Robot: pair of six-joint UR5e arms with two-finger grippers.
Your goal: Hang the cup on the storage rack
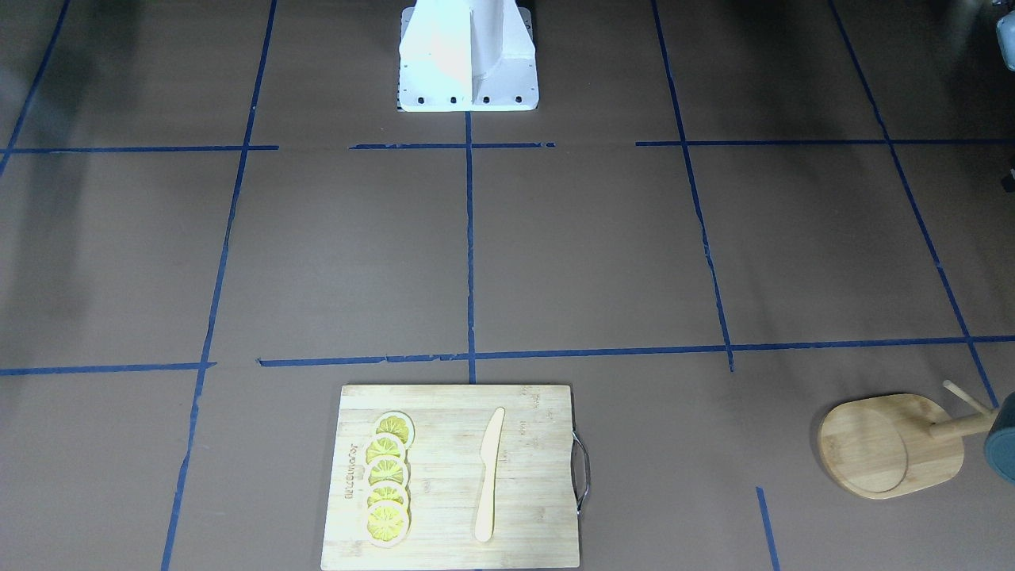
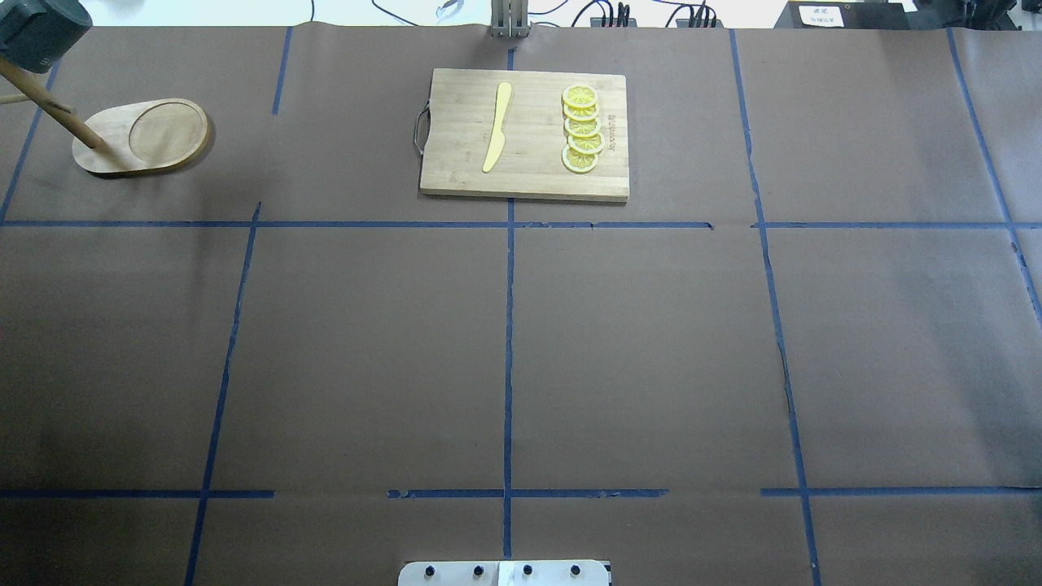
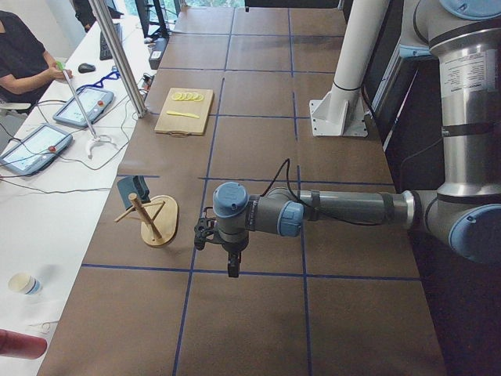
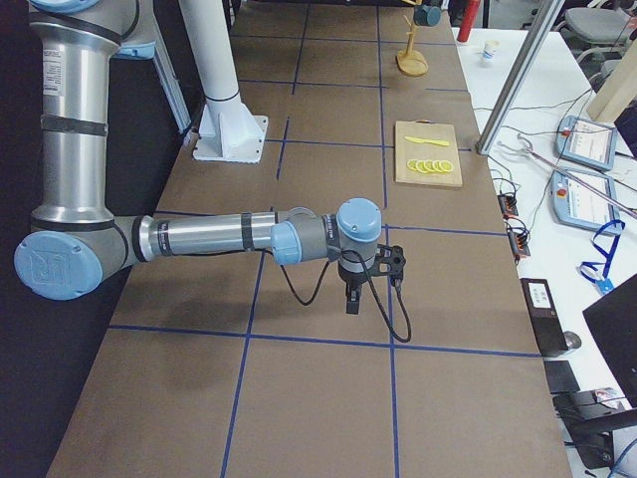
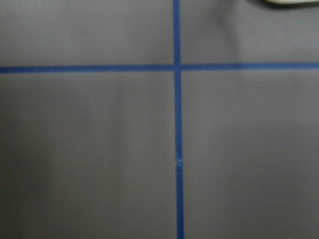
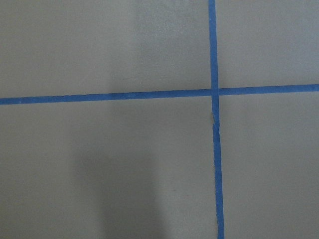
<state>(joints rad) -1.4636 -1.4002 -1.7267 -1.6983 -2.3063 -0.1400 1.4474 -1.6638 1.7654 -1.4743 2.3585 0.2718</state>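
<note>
The dark grey-teal cup [image 2: 32, 32] sits at the top of the storage rack [image 2: 142, 137], against its upper pegs, and looks hung there. Both stand at the table's far left corner. They also show in the front-facing view as cup [image 1: 1003, 444] and rack [image 1: 888, 444], and in the left view as cup [image 3: 127, 189] and rack [image 3: 159, 222]. My left gripper [image 3: 232, 266] points down over the table on the near side of the rack. My right gripper [image 4: 351, 299] points down over the table's right half. I cannot tell whether either is open or shut.
A bamboo cutting board [image 2: 456, 163] with several lemon slices [image 2: 582, 129] and a yellow knife [image 2: 496, 126] lies at the far middle. The white robot base [image 1: 468, 55] stands at the near edge. An operator's desk with tablets [image 3: 78, 106] runs along the far side.
</note>
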